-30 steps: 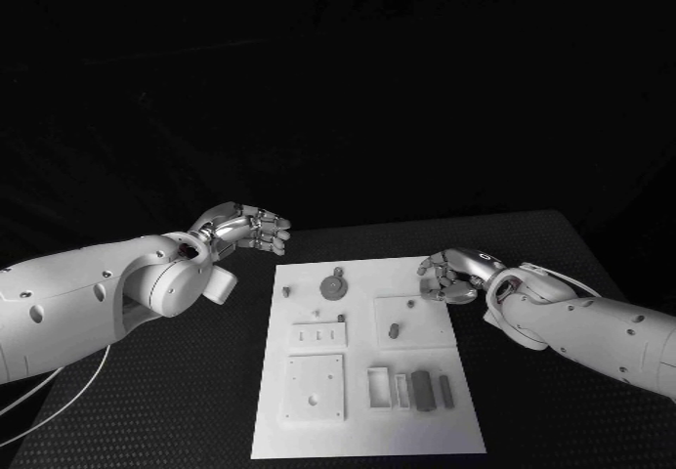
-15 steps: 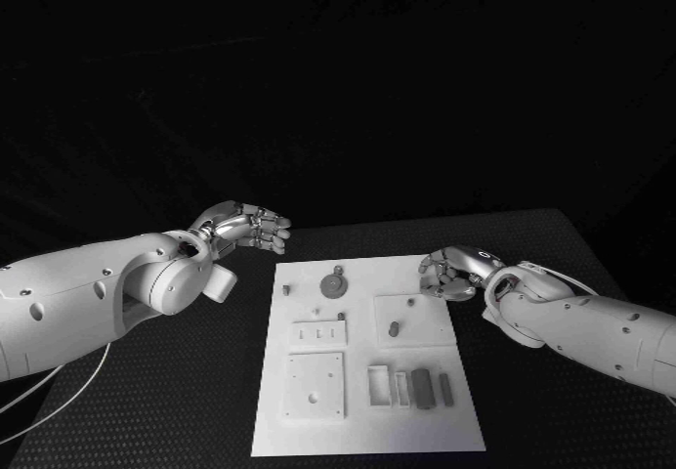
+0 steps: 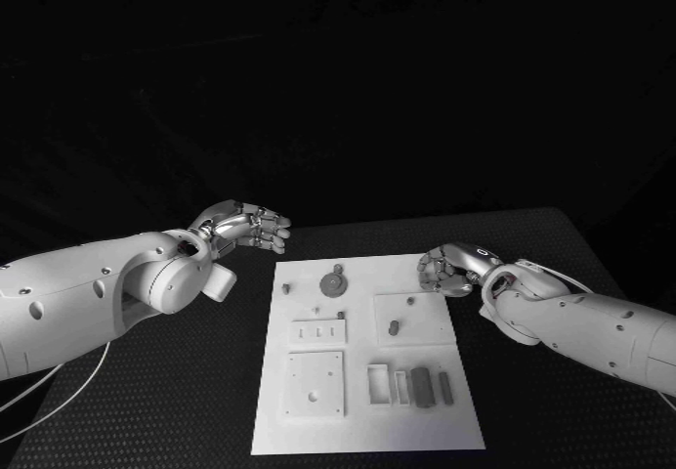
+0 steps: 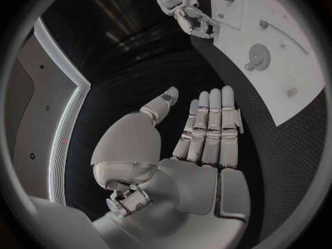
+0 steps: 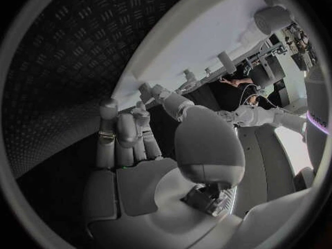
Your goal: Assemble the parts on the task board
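Nearest on the task board (image 3: 369,430): two white open frames and two grey bars lying in a row, right of a square plate (image 3: 313,385). Further up, small oblong part (image 3: 395,329) on the raised pad, three-slot block (image 3: 318,333), then round gear (image 3: 332,284) near the far edge. Nothing seated by a hand yet; all parts loose or untouched.

Right hand (image 3: 449,271) hovering at the board's far right corner, fingers curled in loosely, holding nothing. Left hand (image 3: 248,228) off the board's far left corner, over bare table; fingers straight and side by side in the wrist view (image 4: 207,127), thumb apart, nothing held.

Best approach, as a judgement: open right fingers before descending, come down square over the oblong part, pinch by its long sides, keep left clear of the board.
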